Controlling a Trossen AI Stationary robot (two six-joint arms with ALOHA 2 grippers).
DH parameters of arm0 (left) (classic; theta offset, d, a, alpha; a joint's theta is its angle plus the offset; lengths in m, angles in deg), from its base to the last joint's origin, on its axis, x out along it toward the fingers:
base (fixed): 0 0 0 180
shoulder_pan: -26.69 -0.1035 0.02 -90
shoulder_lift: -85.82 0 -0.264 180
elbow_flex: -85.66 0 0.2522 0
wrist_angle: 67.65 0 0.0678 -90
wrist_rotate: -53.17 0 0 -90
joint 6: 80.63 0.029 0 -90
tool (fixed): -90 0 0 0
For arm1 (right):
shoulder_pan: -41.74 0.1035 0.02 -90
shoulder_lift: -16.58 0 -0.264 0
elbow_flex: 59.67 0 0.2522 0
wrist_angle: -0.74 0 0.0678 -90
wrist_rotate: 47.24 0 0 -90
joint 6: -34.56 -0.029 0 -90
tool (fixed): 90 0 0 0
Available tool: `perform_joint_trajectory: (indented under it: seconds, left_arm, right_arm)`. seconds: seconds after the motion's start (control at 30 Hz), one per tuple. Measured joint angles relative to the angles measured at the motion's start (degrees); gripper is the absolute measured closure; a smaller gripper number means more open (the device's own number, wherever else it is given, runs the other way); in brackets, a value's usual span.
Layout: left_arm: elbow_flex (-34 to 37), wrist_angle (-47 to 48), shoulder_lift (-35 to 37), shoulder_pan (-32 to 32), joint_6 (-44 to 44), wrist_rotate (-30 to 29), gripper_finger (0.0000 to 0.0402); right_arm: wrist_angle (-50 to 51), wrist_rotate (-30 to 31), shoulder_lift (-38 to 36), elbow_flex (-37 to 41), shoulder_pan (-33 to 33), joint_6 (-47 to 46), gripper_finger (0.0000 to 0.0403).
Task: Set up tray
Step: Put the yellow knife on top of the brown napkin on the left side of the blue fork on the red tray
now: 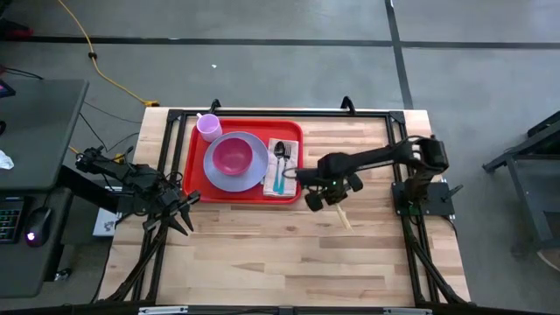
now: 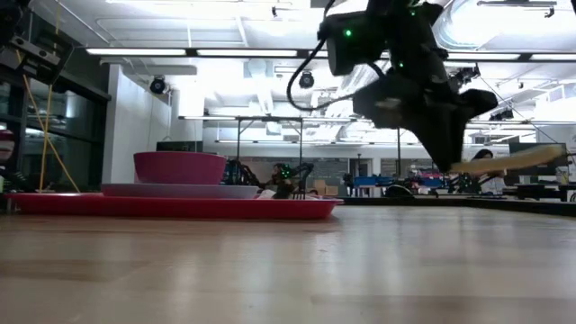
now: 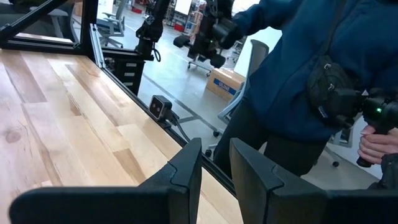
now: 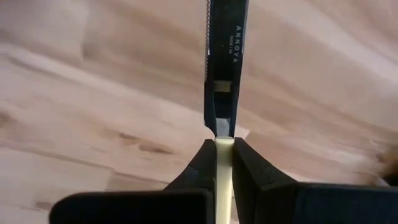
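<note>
The red tray (image 1: 194,166) lies on the far-left part of the wooden surface (image 1: 289,245), its long side running across. On it sit a lavender plate (image 1: 246,179) with a pink bowl (image 1: 232,157) in its middle, a lavender cup (image 1: 208,128) in the far-left corner, and a napkin (image 1: 290,187) at the right end carrying a teal-handled spoon and a fork.

The right pincer (image 1: 328,194) hangs above the bare wood just beside the tray's right edge, apart from it and clear of the surface, as the low view shows. Its fingers (image 4: 202,163) are clamped together on the pale handle of a knife (image 4: 224,56); the dark serrated blade juts forward past the fingertips, and in the low view the knife (image 2: 508,160) slants out from the pincer in the air, level with the top of the bowl.

The left pincer (image 1: 181,210) waits near the tray's near-left corner, off the tray, its fingers (image 3: 186,169) standing partly apart with nothing between them. Beyond the surface's edge, the left wrist view shows a person in a dark blue jacket (image 3: 311,68).
</note>
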Motion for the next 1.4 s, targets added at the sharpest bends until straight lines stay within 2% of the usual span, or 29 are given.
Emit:
perform_joint_trajectory:
  seconds: [0.2, 0.37, 0.5, 0.73, 1.17, 1.4]
  left_arm:
    - [0.0, -0.01, 0.0, 0.0, 0.34, 0.0, 0.0286]
    - [0.0, -0.01, 0.0, -0.02, 0.34, 0.0, 0.0286]
    - [0.0, -0.01, 0.0, 0.0, 0.34, 0.0, 0.0286]
    - [0.0, 0.12, 0.0, 0.0, 0.34, 0.02, 0.0286]
    - [0.0, 2.74, 0.0, 0.0, 0.85, 0.07, 0.0286]
    - [0.0, 2.79, 0.0, -0.01, 1.85, 1.0, 0.0286]
  right_arm:
    - [-3.29, 0.66, -3.47, -0.02, -3.84, -4.83, 0.0395]
    - [-14.02, 0.7, -3.76, -0.02, -6.19, -8.53, 0.0383]
    - [-23.34, 2.19, -3.48, -0.02, -7.94, -10.38, 0.0389]
    - [-32.07, 4.66, -3.48, -0.02, -11.2, -13.13, 0.0394]
    - [-38.46, 6.55, -3.43, -0.02, -13.59, -17.34, 0.0393]
    - [-42.28, 5.02, -0.06, -0.02, -13.57, -18.82, 0.0392]
